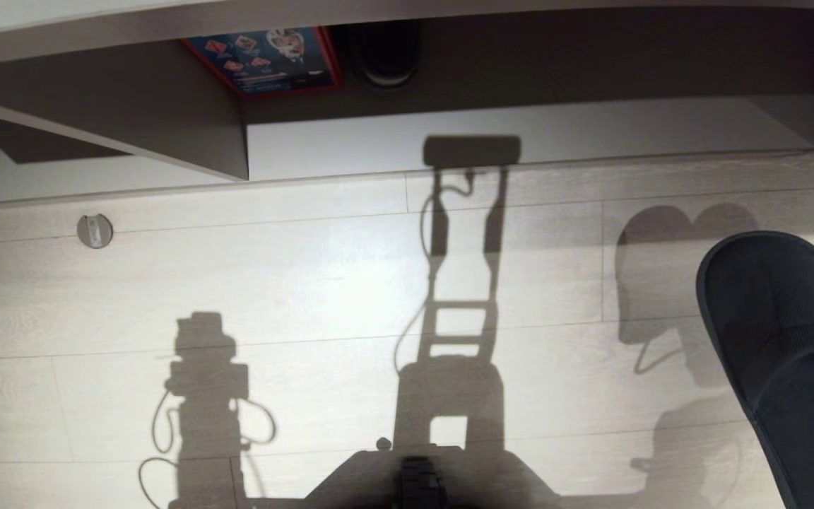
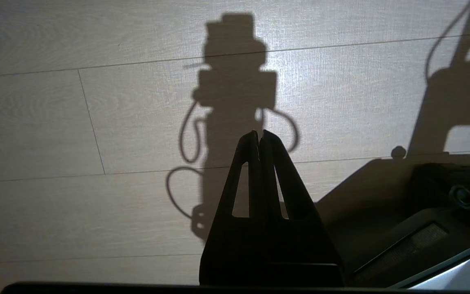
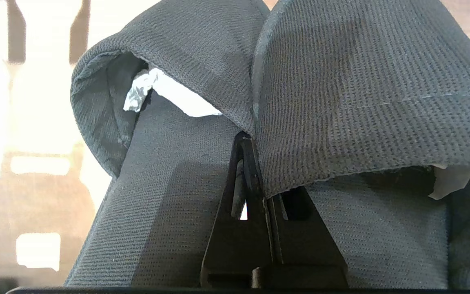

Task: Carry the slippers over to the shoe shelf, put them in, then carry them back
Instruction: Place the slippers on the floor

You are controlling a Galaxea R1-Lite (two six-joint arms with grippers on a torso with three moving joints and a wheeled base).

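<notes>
The right gripper [image 3: 255, 141] has its jaws clamped on the adjoining upper edges of the soft dark grey fabric slippers [image 3: 341, 81], which hang above the pale wood-plank floor [image 1: 308, 283], off its right side. Keeping that pinch firm should stop either slipper sliding out. The left gripper [image 2: 259, 134] hangs idle, jaws together. The grey-brown laminate shoe shelf [image 1: 167, 127] lies ahead-left, its slanted divider narrowing entry.

Black tapered left gripper [image 2: 259, 136], triangular cutouts; dark base [image 1: 421, 481].

Pale wood-plank floor [image 1: 308, 283] is lit brightly and crossed by hard shadows, with a round metal doorstop [image 1: 95, 230] seen at nine o'clock.
</notes>
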